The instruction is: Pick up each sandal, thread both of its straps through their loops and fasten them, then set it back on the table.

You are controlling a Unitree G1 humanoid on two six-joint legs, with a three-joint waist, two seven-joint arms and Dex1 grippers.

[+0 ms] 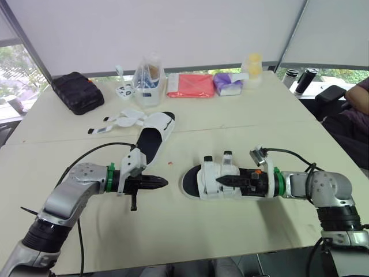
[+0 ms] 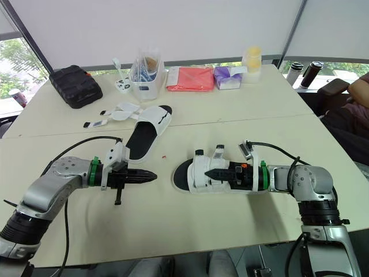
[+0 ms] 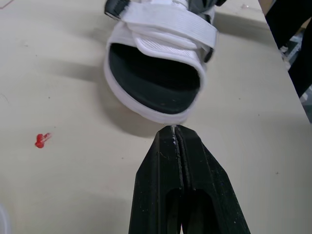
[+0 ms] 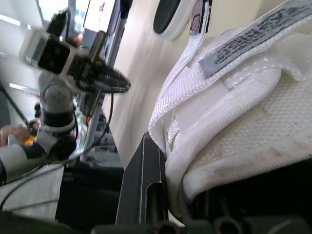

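Observation:
A white sandal with a black footbed (image 1: 210, 180) lies flat on the table in front of me, toe toward my left arm, its two straps folded over the middle. My right gripper (image 1: 219, 181) reaches in from the heel side and is shut on the strap fabric (image 4: 234, 122), which bunches against one finger (image 4: 146, 190). My left gripper (image 1: 164, 183) is shut and holds nothing, hovering just short of the sandal's toe (image 3: 156, 83). The second sandal (image 1: 153, 137) lies farther back on the left, with its straps (image 1: 118, 121) spread loose on the table.
Along the far edge stand a black pouch (image 1: 78, 91), a clear container (image 1: 149, 81), a red pack (image 1: 190, 85), a purple pack (image 1: 229, 83) and a yellow jar (image 1: 252, 66). A person's sleeve (image 1: 358, 95) shows at the right. A red speck (image 1: 169, 163) lies between the sandals.

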